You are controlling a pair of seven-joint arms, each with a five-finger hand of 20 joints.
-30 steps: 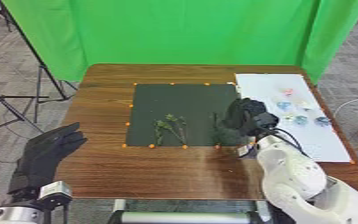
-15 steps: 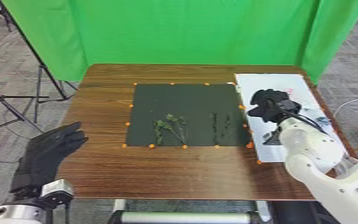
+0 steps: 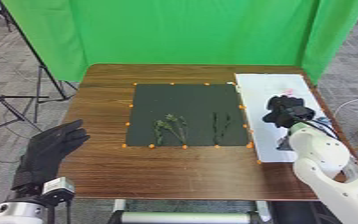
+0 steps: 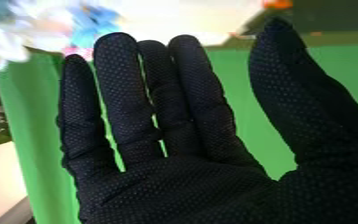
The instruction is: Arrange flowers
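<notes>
In the head view my right hand (image 3: 287, 110) is over the white sheet (image 3: 262, 90), covering most of the flower heads there. A pink bloom (image 3: 289, 92) shows just beyond it. The right wrist view shows my right hand (image 4: 175, 185) with straight, empty fingers, and a blue flower (image 4: 94, 22) and white petals (image 4: 7, 45) past the fingertips. Green stems with leaves (image 3: 171, 125) lie on the left part of the dark mat (image 3: 184, 100); thin dark stems (image 3: 215, 125) lie on its right part. My left hand (image 3: 47, 152) stays relaxed and empty at the table's left edge.
Orange markers (image 3: 185, 147) line the mat's edges. The brown wooden table (image 3: 167, 175) surrounds mat and sheet. A green curtain (image 3: 193, 30) hangs behind the table, and black stands (image 3: 11, 97) are on the floor at the left.
My right hand has moved right from the mat's right edge onto the white sheet, uncovering the thin stems. The left hand has barely changed.
</notes>
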